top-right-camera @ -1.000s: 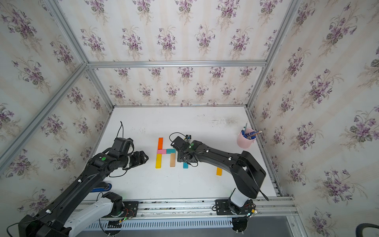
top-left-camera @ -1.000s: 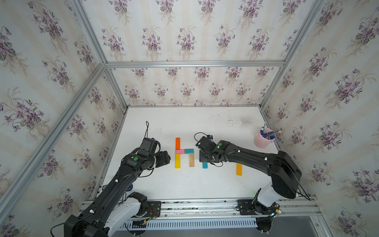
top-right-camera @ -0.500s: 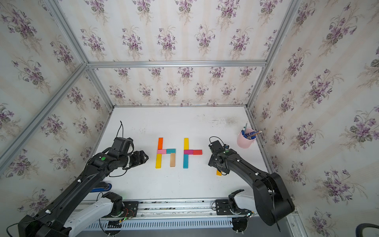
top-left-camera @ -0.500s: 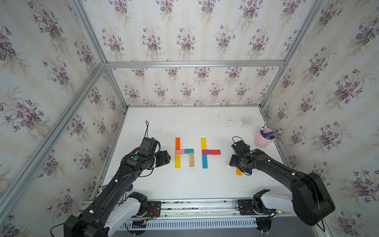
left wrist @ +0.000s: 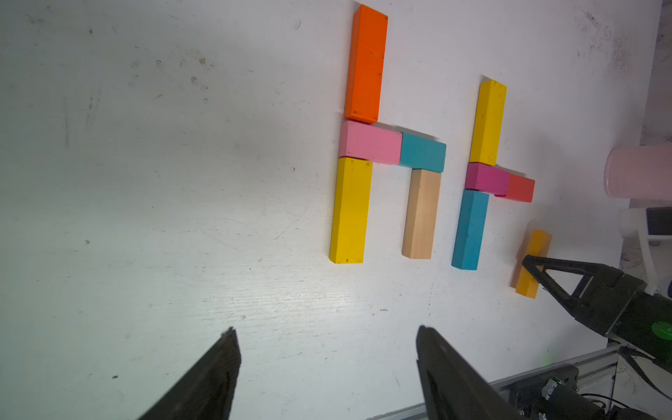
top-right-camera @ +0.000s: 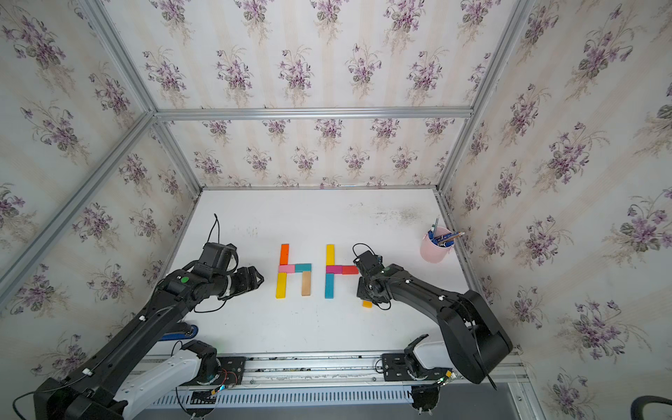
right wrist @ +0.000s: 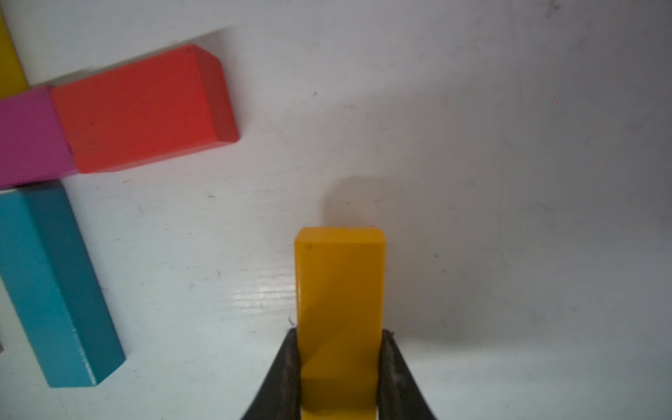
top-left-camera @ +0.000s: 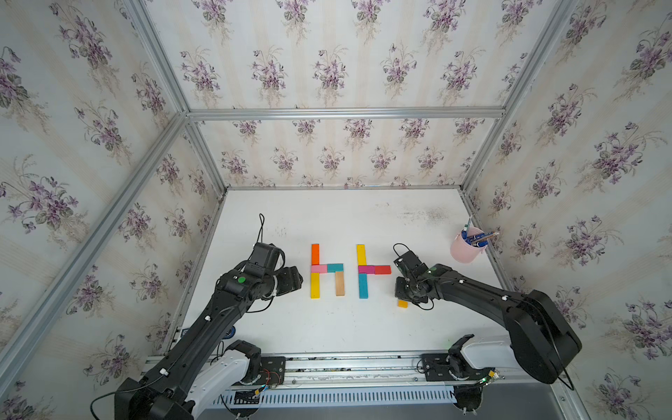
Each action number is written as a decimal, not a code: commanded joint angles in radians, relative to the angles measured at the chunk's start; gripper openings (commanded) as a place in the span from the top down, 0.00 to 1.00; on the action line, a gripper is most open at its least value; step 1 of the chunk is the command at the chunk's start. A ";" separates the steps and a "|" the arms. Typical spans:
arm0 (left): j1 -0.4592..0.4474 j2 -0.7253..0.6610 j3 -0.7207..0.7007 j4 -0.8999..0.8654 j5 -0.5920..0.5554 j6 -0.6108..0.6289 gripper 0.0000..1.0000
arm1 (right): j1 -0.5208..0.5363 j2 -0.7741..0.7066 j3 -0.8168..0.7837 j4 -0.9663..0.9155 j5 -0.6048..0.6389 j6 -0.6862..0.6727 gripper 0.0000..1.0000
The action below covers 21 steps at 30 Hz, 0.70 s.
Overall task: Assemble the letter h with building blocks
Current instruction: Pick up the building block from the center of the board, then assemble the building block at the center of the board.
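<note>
Five building blocks form an h left of centre: orange (top-left-camera: 315, 254), pink (top-left-camera: 319, 268), teal (top-left-camera: 335, 268), yellow (top-left-camera: 315, 285) and tan (top-left-camera: 339, 283). To its right lie a yellow block (top-left-camera: 360, 254), magenta (top-left-camera: 366, 269), red (top-left-camera: 382, 269) and blue (top-left-camera: 363, 286). My right gripper (right wrist: 340, 336) is shut on the amber block (right wrist: 340, 291), low over the table just right of the blue one and below the red one (right wrist: 145, 109). In a top view only the amber block's near end (top-left-camera: 402, 303) shows. My left gripper (left wrist: 327, 332) hangs open and empty, left of the h.
A pale pink cup (top-left-camera: 464, 249) with blue pens stands by the right wall. An aluminium rail (top-left-camera: 345, 360) runs along the table's front edge. A blue object (top-right-camera: 182, 331) lies under my left arm.
My right arm left the red and magenta blocks, swung right to the amber block, shut on it and shifted it leftward. The left arm has not moved.
</note>
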<state>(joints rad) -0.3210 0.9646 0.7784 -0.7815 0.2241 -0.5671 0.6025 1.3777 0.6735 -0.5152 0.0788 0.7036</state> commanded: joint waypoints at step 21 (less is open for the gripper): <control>0.000 0.003 0.013 0.004 -0.006 0.005 0.21 | 0.113 0.122 0.118 -0.057 0.016 -0.003 0.48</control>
<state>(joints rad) -0.3210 0.9665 0.7944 -0.7845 0.2234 -0.5667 0.7055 1.5166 0.7963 -0.5411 0.0879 0.6857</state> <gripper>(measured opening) 0.786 0.529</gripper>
